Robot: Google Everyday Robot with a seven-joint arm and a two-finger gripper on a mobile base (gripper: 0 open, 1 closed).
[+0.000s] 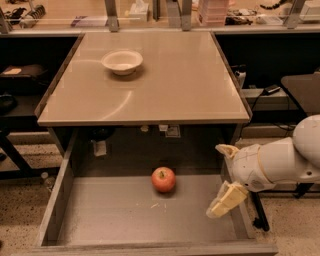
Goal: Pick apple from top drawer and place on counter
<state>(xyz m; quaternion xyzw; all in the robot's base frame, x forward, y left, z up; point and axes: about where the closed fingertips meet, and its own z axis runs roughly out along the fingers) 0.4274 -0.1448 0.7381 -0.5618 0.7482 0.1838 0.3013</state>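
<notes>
A small red apple (163, 179) lies on the floor of the open grey top drawer (110, 220), near its back middle. The tan counter (170, 85) is above and behind the drawer. My gripper (223, 176) reaches in from the right on a white arm and hangs over the drawer's right side, right of the apple and apart from it. Its cream fingers (226, 199) are spread open and hold nothing.
A white bowl (122, 61) stands on the counter at the back left. A cluttered wooden bench (150, 15) runs along the back. Dark shelves and cables flank the table on both sides. The drawer's right wall (245, 220) is just under my gripper.
</notes>
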